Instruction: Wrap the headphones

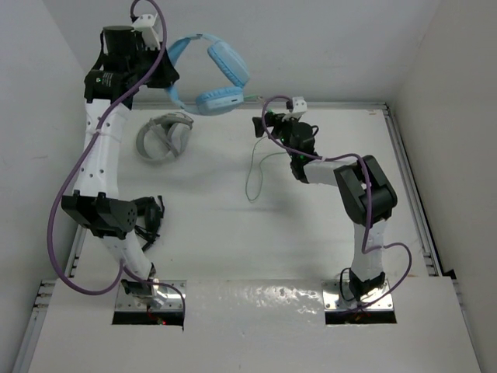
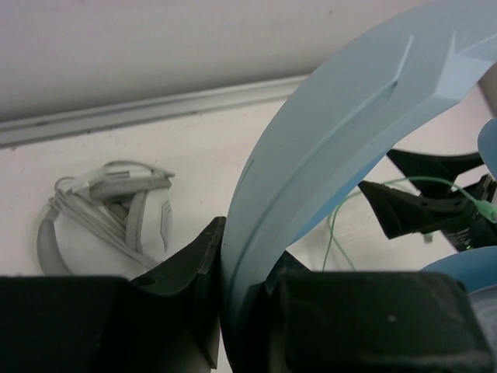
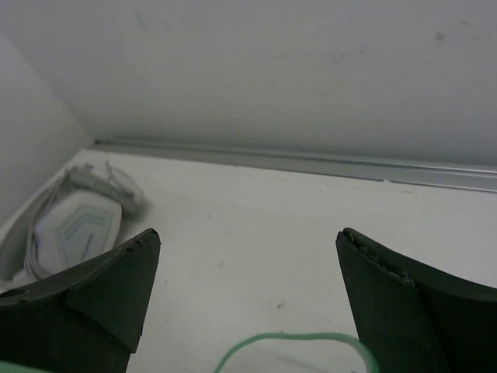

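Observation:
The light blue headphones (image 1: 211, 74) hang in the air near the back wall. My left gripper (image 1: 161, 74) is shut on their blue headband (image 2: 334, 155), which runs up between the jaws (image 2: 245, 287). The thin pale green cable (image 1: 252, 167) drops from the lower ear cup, passes by my right gripper (image 1: 262, 124) and trails onto the table. My right gripper (image 3: 248, 249) is open and empty, well above the table. A loop of the cable (image 3: 295, 338) lies between and just below its fingertips. The cable also shows in the left wrist view (image 2: 334, 233).
Grey-white headphones (image 1: 163, 138) with a wound cable lie at the back left; they also show in the left wrist view (image 2: 109, 217) and the right wrist view (image 3: 78, 225). Black headphones (image 1: 147, 221) lie by the left arm. A rail (image 3: 311, 163) runs along the back wall.

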`<move>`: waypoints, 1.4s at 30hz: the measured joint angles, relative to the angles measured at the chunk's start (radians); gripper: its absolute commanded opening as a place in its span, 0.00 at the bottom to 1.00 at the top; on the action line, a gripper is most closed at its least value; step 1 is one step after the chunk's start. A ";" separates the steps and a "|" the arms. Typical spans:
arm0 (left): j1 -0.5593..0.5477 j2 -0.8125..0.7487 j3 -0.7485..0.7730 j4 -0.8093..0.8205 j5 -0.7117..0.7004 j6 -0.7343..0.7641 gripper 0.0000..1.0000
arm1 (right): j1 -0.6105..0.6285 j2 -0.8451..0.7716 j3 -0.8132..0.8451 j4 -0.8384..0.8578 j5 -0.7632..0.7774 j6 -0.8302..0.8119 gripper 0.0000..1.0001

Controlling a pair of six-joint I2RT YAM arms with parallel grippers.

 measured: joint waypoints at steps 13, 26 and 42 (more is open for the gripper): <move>0.016 0.023 0.105 0.041 0.019 -0.085 0.00 | 0.001 0.104 0.085 -0.042 0.166 0.262 0.88; 0.030 0.045 0.109 0.042 0.020 -0.132 0.00 | 0.141 0.216 0.112 -0.143 0.156 0.333 0.66; 0.133 0.050 0.101 0.050 0.014 -0.206 0.00 | 0.142 0.255 0.179 -0.352 0.182 0.320 0.00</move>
